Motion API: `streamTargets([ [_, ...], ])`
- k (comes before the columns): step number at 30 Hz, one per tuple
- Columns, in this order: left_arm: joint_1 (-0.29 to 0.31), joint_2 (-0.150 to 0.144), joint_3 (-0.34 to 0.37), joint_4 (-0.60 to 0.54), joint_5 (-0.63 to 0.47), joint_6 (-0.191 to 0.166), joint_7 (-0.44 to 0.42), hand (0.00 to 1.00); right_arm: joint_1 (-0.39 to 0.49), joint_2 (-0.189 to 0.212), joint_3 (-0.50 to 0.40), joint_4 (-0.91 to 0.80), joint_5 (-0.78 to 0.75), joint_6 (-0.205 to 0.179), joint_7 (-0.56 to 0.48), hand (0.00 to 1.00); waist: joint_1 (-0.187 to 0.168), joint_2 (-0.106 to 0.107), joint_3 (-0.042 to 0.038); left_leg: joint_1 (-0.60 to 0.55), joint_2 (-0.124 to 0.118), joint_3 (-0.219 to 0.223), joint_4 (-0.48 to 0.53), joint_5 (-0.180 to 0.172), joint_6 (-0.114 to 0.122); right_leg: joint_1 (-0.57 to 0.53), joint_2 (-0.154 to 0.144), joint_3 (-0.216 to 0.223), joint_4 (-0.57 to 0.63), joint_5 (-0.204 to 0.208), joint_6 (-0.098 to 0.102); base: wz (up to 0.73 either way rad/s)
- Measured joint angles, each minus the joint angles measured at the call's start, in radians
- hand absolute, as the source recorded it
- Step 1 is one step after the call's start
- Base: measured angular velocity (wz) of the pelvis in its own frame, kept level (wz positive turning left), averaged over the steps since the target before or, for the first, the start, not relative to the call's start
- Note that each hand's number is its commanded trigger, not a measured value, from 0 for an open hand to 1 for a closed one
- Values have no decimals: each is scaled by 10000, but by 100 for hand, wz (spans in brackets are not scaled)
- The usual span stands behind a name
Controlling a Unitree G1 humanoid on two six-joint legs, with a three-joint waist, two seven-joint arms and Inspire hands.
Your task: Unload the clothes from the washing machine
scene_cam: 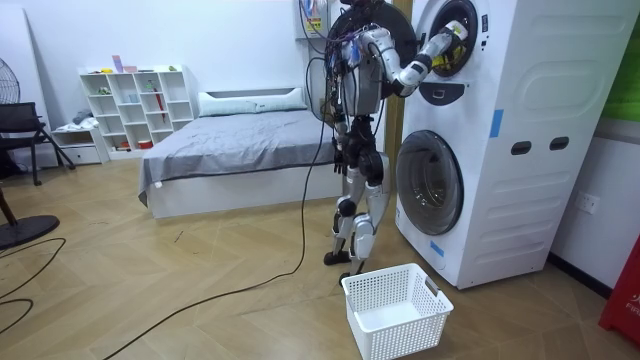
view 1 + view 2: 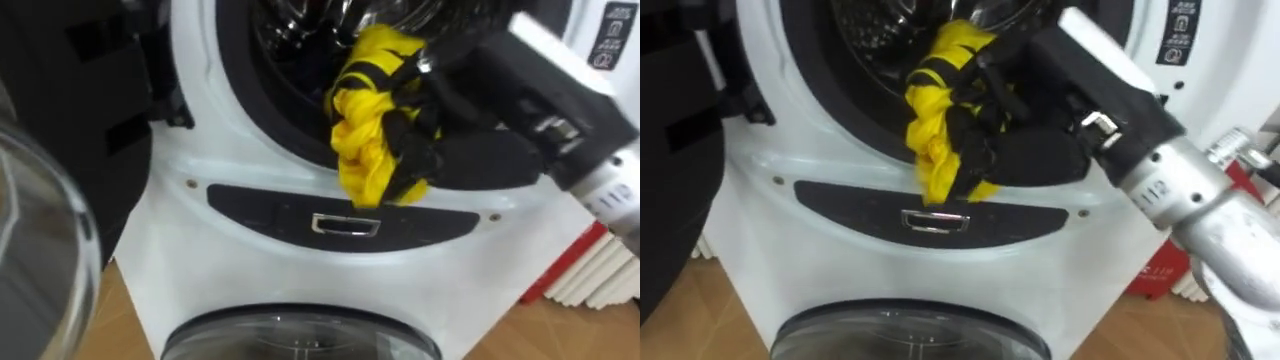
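Standing at a tall white stacked washing machine, near a white plastic mesh laundry basket on the wood floor.

Left: black, swung-open upper door.

Centre: crumpled bright yellow cloth, bunched at the lower lip of the upper drum opening and hanging partly over the white rim, just above a dark oval panel.

Likely hazards: snagging of trailing fabric on the drum rim; slipping from the grasp if pulled with only part of the bunch caught; dropping short of the basket below.

Right: black right hand, reaching in from the right at drum height, forearm raised and extended, fingers curled tightly round the yellow bunch.
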Motion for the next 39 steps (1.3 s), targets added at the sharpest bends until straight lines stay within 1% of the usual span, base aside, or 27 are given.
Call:
streamTargets([
  [1,80,-23,3,-2,-1,-68,36,0,0,105,-33,-80,84,-32,-250,100,-36,44,-6,29,6,53,-1,-1,-2,2,15,69,9,0,0,-14],
  [4,265,-58,4,-3,14,-131,57,0,23,169,-199,-97,278,-228,-625,100,-165,153,-63,82,24,149,1,-10,-13,13,36,170,28,0,-1,-10],
  [6,306,-60,35,-3,51,-185,57,0,33,187,-449,-100,402,-359,-818,100,-246,170,-64,104,31,154,10,-9,-15,32,44,185,48,-1,-3,-2],
  [8,393,-74,49,-3,54,-319,56,0,38,203,-713,-112,775,-573,-1117,100,-361,183,-80,122,35,171,29,-10,-20,59,54,220,37,-2,-5,0],
  [9,403,-78,49,-2,54,-330,56,0,39,215,-765,-114,887,-652,-1212,100,-378,179,-82,122,35,179,37,-11,-21,68,54,226,21,-3,-6,-4],
  [11,421,-114,50,24,53,-401,55,0,38,244,-908,-135,1080,-935,-1602,100,-444,175,-78,122,38,239,87,-28,-43,87,63,280,-7,-4,-8,-5],
  [12,420,-118,51,37,52,-443,54,0,42,244,-952,-135,1145,-989,-1703,100,-470,175,-71,121,38,239,93,-28,-44,89,63,281,-7,-4,-8,0],
  [14,438,-116,72,90,53,-627,53,0,78,244,-1159,-134,1383,-1230,-2125,100,-587,128,-47,121,41,238,103,-28,-45,91,66,284,-10,-4,-8,0],
  [15,457,-117,88,96,52,-659,53,0,105,244,-1182,-134,1458,-1297,-2243,100,-624,110,-45,121,43,238,104,-30,-47,90,68,284,-12,-4,-9,0],
  [17,479,-117,109,101,55,-773,52,0,391,243,-1368,-148,1749,-1579,-2590,100,-672,16,-13,109,47,240,102,-36,-54,72,76,292,-16,-4,-9,0],
  [22,489,-94,248,116,61,-916,27,0,491,235,-1778,-148,2646,-1641,-2911,100,-866,-2,-17,64,44,252,109,-60,-48,-14,78,308,-18,-4,-9,-1],
  [25,491,-80,304,119,72,-944,27,0,515,233,-1919,-147,2879,-1671,-3087,100,-944,29,-14,114,58,316,113,-69,-51,-12,93,361,-10,-1,-12,-5],
  [27,492,-74,341,118,73,-1030,27,0,770,234,-2102,-148,3189,-1857,-3089,100,-949,37,-21,120,65,378,141,-73,-59,-5,97,412,-6,1,-13,-8],
  [29,556,-74,334,128,54,-1120,15,0,1140,234,-2383,-150,4086,-1940,-3136,100,-1035,94,-60,132,69,438,164,-84,-60,-3,97,461,12,1,-12,-6],
  [30,583,-74,337,128,54,-1123,8,0,1198,235,-2410,-151,4213,-1962,-3166,100,-1121,111,-70,132,69,448,166,-88,-60,-7,99,475,12,1,-12,-6],
  [31,615,-74,347,131,55,-1126,-9,0,1276,232,-2530,-153,4246,-1982,-3187,100,-1255,192,-88,156,94,491,172,-143,-49,-10,128,518,19,2,-11,-16],
  [32,621,-72,397,131,54,-1134,-13,0,1391,234,-2752,-147,4338,-1996,-3248,100,-1266,258,-92,211,127,606,178,-212,-54,-10,180,676,37,2,-12,-20],
  [33,627,-66,437,131,54,-1137,-12,0,1459,230,-2841,-148,4377,-2008,-3278,100,-1290,310,-76,233,141,663,179,-226,-54,-10,194,729,58,3,-13,-25],
  [34,625,-40,536,129,51,-1139,-10,0,1655,229,-3048,-146,4401,-2067,-3337,100,-1403,320,-83,272,152,718,174,-244,-59,-8,207,775,117,1,-14,-20],
  [35,627,-13,636,130,45,-1141,-2,0,1813,225,-3223,-138,4398,-2067,-3399,100,-1514,370,-57,288,160,805,167,-256,-62,-10,227,875,160,-5,-14,-23],
  [36,616,-2,662,128,45,-1143,5,0,1873,225,-3310,-136,4380,-2067,-3439,100,-1554,367,-62,305,165,887,172,-269,-63,-17,245,976,157,-8,-15,-30],
  [37,587,18,695,126,45,-1160,13,0,1992,225,-3494,-115,4363,-2067,-3455,100,-1650,393,-40,312,175,995,183,-282,-67,-47,269,1108,173,-7,-15,-31],
  [38,588,40,699,127,46,-1186,15,0,2049,225,-3554,-61,4334,-2067,-3510,100,-1807,418,-43,314,173,1084,179,-282,-67,-112,303,1249,221,-7,-15,-30],
  [39,583,50,699,126,46,-1199,15,0,2070,226,-3583,-55,4307,-2066,-3555,100,-1878,421,-45,315,177,1168,176,-282,-67,-156,307,1285,252,0,-15,-25],
])
